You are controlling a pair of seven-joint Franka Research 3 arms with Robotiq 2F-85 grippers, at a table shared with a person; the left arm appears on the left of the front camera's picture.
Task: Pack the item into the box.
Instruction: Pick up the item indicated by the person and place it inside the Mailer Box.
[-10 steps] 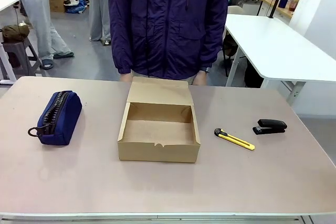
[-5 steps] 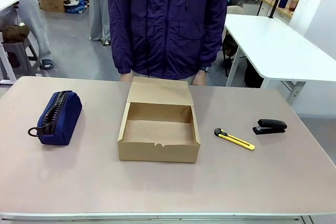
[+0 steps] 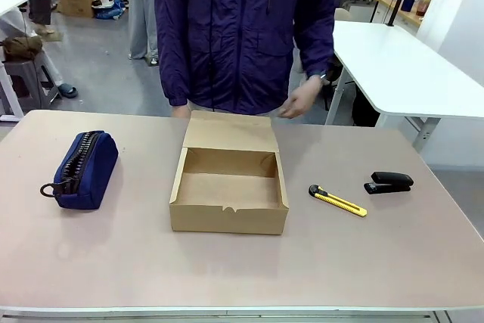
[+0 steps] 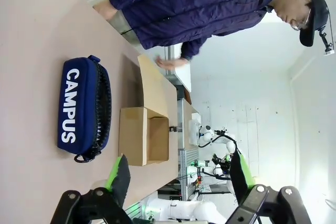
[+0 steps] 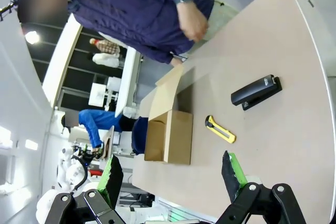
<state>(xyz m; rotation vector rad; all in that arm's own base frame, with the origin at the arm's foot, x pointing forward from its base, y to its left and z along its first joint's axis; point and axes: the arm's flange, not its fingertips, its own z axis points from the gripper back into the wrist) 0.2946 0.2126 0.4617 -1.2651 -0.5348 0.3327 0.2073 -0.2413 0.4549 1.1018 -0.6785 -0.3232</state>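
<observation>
A blue pouch (image 3: 79, 169) is seen at the left of the bench (image 3: 113, 262). The box (image 3: 229, 187) is set in the middle, lid up, nothing inside. A yellow knife (image 3: 337, 200) is laid to its right, and near that the item (image 3: 389, 181) is laid flat, well apart from the box. The item is judged hard, smooth and a bit heavy; its 2 long sides are best pinched near the middle. The left gripper (image 4: 178, 174) and the right gripper (image 5: 171, 174) are spread wide, nothing held.

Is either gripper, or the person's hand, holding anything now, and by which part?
Nothing is held. The left gripper and the right gripper are open and empty, the person's hand looks empty, and the black stapler lies untouched.
</observation>
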